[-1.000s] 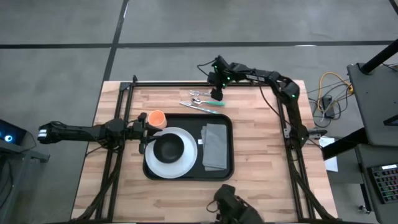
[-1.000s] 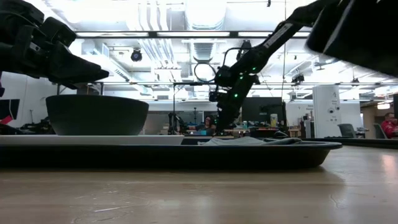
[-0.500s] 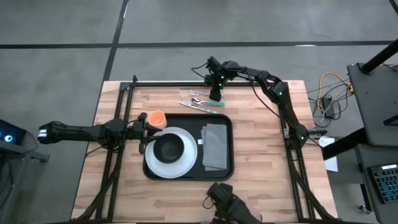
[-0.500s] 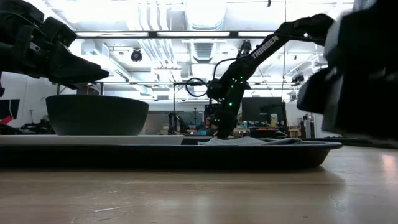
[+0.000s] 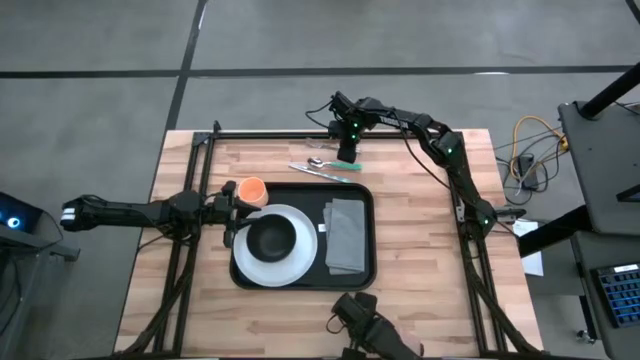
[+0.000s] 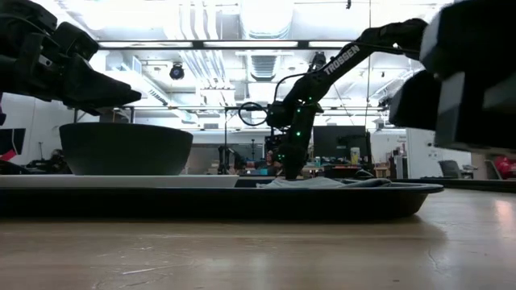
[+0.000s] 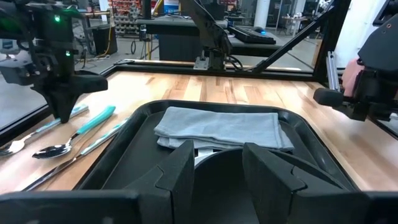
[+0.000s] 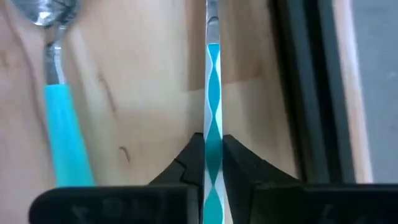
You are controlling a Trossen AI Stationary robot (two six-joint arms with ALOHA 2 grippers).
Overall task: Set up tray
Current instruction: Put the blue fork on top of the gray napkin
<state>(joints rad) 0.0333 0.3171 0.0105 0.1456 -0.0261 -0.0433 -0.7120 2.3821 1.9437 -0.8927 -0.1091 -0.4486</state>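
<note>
The black tray (image 5: 364, 262) lies mid-table and carries a white plate (image 5: 297, 270), a black bowl (image 5: 270, 238) on the plate, and a folded grey napkin (image 5: 346, 235). An orange cup (image 5: 251, 190) stands by the tray's far left corner. A spoon (image 5: 315, 160) and a knife (image 5: 325, 170) with teal handles lie beyond the tray. My right gripper (image 5: 346, 152) is down at this cutlery, shut on a third teal-handled piece (image 8: 212, 74). My left gripper (image 5: 232, 213) is open above the plate's left rim, over the bowl (image 7: 217, 163), touching nothing. My right gripper pinches the teal handle (image 8: 212, 124) of the thin piece of cutlery between its two fingers. The fingers come from above, pointing down, and the piece runs lengthwise through the gap, seen edge-on. In the left wrist view it seems to lie on the table (image 7: 78, 112).
A black frame rail (image 5: 300, 133) runs along the table's far edge just behind the right gripper, and frame legs stand at both sides. Bare wood shows to the tray's right (image 5: 420, 240) and near side (image 5: 300, 310). A dark shape blocks the low view's right side (image 6: 468, 72).
My right arm has swung toward the table's left, and its gripper has come down onto the cutlery beyond the tray. My left arm has kept still.
</note>
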